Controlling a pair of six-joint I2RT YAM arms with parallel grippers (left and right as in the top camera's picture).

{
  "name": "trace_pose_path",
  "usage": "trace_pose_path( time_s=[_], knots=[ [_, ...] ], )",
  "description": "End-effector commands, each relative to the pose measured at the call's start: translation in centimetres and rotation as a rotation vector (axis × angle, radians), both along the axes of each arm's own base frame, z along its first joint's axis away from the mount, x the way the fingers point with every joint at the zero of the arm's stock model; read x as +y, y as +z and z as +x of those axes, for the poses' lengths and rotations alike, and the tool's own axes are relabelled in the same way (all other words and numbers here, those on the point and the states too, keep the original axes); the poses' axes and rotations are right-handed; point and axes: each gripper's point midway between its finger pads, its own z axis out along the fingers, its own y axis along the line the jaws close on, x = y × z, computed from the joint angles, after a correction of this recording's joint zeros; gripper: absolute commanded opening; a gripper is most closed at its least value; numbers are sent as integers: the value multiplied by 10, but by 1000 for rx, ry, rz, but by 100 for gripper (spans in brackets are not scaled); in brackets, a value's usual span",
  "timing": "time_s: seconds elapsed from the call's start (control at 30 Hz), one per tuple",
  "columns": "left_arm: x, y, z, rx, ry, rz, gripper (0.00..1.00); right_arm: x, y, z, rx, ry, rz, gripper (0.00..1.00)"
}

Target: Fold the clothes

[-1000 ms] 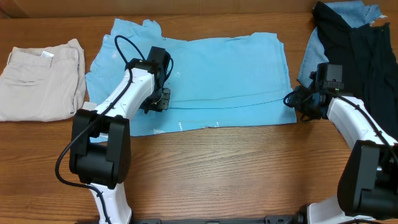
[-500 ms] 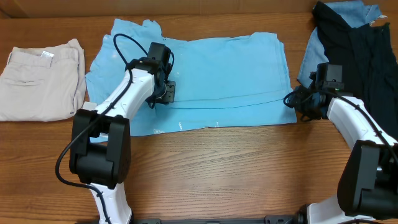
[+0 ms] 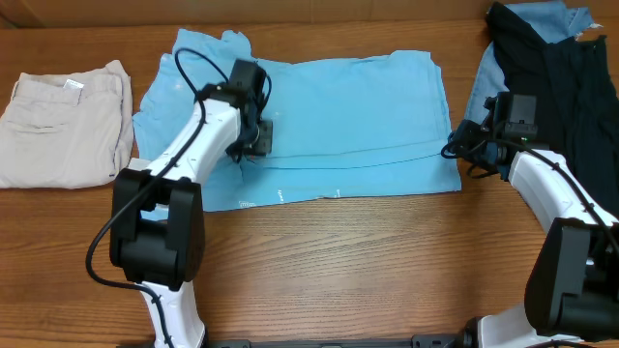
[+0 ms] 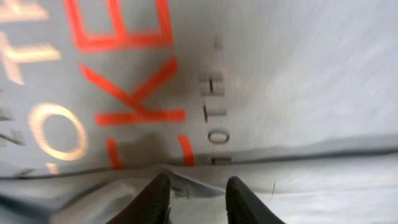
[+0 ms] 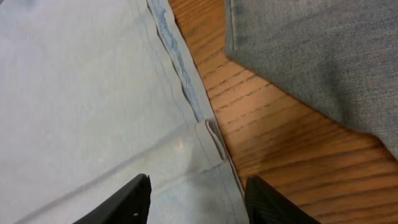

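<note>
Carefully now: your left end effector (image 4: 198,198) has its jaws slightly parted, tips low at a raised crease of the T-shirt (image 3: 358,111). A small pucker of cloth sits at the tips, but nothing looks pinched between them, so treat it as released. If you close there, you could catch only the top layer of the crease, or that layer plus whatever lies beneath. A lift would then drag the whole shirt instead of turning one flap. The coral lettering (image 4: 124,81) shows just beyond those tips, toward 11 o'clock in the left wrist view, and I judge that a pull from this spot could bunch the print into a crooked crease. Your right end effector (image 5: 196,200) is released too, jaws wide over the shirt's hem corner at the garment's 4 o'clock edge. One finger is above cloth and the other above bare tabletop (image 3: 368,261). Close too far toward 3 o'clock and you grip nothing; come down hard and the outer finger scrapes wood. The denim garment (image 5: 311,50) lies near that corner, at its 2 o'clock but apart from it, and a wide swing could snag it. The shirt itself is spread across the tabletop's 12 o'clock half, its rumpled sleeve side at 10 o'clock beside the beige trousers (image 3: 63,126). Uneven pulls from your two arms would skew the fold.
</note>
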Motion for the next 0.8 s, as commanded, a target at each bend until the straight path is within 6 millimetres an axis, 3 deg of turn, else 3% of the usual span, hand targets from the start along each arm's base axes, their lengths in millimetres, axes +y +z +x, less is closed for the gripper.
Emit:
trace_pose_path(
  time_s=[0.0,0.13,0.23,0.5,0.77],
  knots=[
    [11,54,18,-112,112,-6,38,6,-4,-6,27,47,1,53],
    [22,51,-10,1,162,28,45,9,-16,-33,147,46,19,59],
    [36,36,-34,89,206,100,45,4,-22,-47,209,31,-8,61],
    [48,-7,-87,260,248,159,44,3,-30,-69,299,25,-14,61],
    [68,-27,-95,263,288,197,44,9,-35,-67,277,38,15,58]
  ],
)
